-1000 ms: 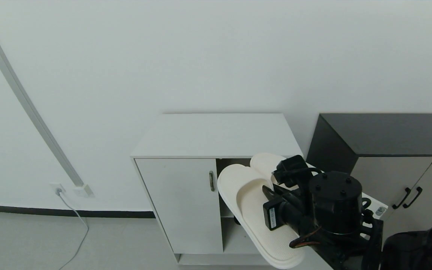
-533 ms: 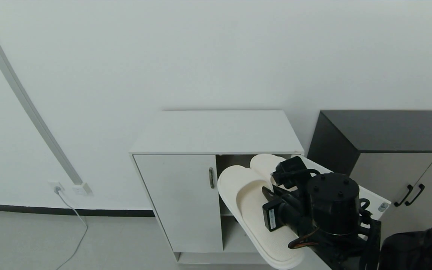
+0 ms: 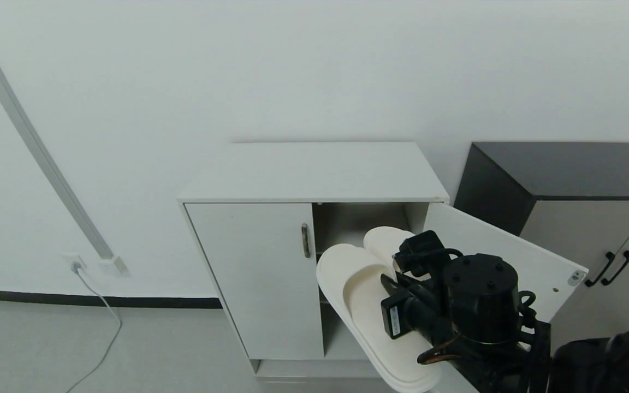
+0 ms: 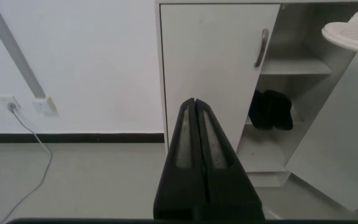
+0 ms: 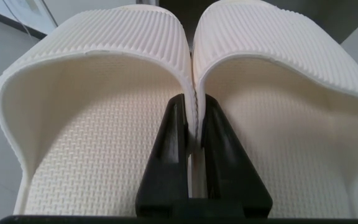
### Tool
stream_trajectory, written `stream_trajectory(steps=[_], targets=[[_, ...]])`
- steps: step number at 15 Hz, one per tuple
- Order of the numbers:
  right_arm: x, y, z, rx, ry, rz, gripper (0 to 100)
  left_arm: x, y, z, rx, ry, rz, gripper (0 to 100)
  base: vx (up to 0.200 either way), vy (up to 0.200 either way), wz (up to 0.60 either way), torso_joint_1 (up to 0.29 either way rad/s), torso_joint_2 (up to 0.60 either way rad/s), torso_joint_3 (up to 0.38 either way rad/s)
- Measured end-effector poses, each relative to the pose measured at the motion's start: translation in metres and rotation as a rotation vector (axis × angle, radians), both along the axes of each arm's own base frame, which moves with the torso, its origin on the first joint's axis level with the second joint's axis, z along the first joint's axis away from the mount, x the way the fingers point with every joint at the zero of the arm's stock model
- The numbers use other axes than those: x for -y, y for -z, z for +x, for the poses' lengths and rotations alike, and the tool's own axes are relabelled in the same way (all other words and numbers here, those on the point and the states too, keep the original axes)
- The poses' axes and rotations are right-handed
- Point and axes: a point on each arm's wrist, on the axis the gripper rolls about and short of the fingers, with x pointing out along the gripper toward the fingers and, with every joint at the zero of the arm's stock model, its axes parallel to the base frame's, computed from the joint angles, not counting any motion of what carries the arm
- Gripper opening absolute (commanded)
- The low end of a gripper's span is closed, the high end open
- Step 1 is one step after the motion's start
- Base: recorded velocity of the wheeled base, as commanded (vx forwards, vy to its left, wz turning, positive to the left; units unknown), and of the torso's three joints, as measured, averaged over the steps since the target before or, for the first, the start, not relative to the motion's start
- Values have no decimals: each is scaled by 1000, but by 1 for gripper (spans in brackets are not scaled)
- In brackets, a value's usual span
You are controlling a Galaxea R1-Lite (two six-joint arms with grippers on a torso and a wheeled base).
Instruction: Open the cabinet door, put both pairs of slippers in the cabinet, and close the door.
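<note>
Cabinet (image 3: 314, 174) with dark shoes (image 4: 271, 111) inside, cream slippers (image 3: 363, 295) outside in right gripper (image 5: 192, 118)

White wall (image 3: 292, 65), grey floor (image 3: 47, 349), wall socket (image 3: 74, 263), dark-topped cabinet (image 3: 565, 169), seemingly cable trunking (image 3: 47, 158).

There are two white slippers (image 3: 361, 289), what looks like two dark slippers (image 4: 271, 110) though they blur together, one white cabinet (image 3: 314, 172) with two doors (image 3: 257, 278), and one dark-topped cabinet (image 3: 560, 166) with two black handles (image 3: 620, 266).
</note>
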Motion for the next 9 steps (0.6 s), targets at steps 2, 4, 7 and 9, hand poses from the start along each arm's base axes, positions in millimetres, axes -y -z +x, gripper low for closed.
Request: stream_trajectory(steps=[2, 4, 7, 9], targets=[[0, 1, 0, -4, 0, -2, 0, 0, 0, 0, -1, 1, -1, 0, 0, 0, 0, -222, 549, 320], [0, 4, 2, -9, 3, -6, 0, 0, 0, 0, -1, 1, 0, 0, 0, 0, 0, -207, 527, 315], [-2, 9, 8, 2, 12, 8, 0, 0, 0, 0, -1, 1, -1, 0, 0, 0, 0, -203, 518, 315], [-1, 15, 11, -6, 22, -3, 0, 0, 0, 0, 0, 1, -1, 0, 0, 0, 0, -176, 503, 315]])
